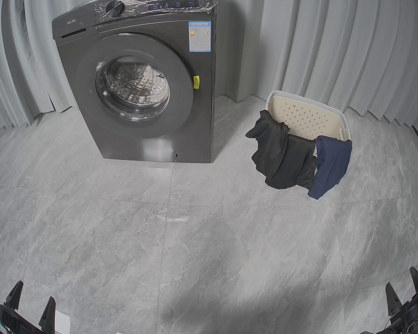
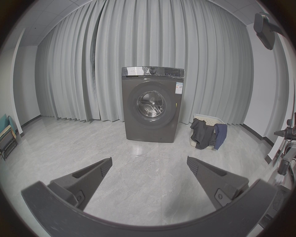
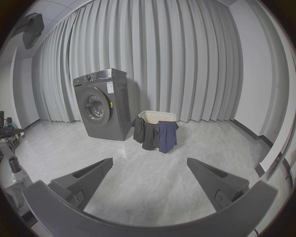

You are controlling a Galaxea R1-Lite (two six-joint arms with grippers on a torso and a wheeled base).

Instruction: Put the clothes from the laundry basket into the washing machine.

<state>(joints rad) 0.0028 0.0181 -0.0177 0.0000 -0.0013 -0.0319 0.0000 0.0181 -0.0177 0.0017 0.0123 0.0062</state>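
Closest in, the left jaws sit at 7 o'clock in the head view and the right jaws at 5 o'clock, both high over the grey marbled floor (image 1: 209,243). Each pair is released and spread wide. The left fingers (image 2: 89,177) and the right fingers (image 3: 215,180) stand well apart with bare floor between them, holding and touching nothing.

The laundry basket (image 1: 305,116) stands on the floor at 1 o'clock, well apart from both pairs of jaws. It is a pale cream tub with a white rim and small cross-shaped holes in its wall. 2 pieces of clothing hang over its near rim and trail down to the floor. The black garment (image 1: 283,156) is bunched over the near corner at the washer's side. The navy garment (image 1: 331,165) is draped just beside it, the 2 touching.

The washing machine (image 1: 174,143) stands at 11 o'clock, near the basket but not touching it, with a strip of floor between them. It is dark grey, and its round door (image 1: 133,87) lies flush to the front, the steel drum showing through the glass. A dial (image 1: 114,8) sits on top, a label (image 1: 200,36) at the upper front corner, and a yellow tag (image 1: 196,81) at the door's edge.

Open floor stretches from the jaws to both. A pleated grey curtain (image 1: 326,52) hangs behind.
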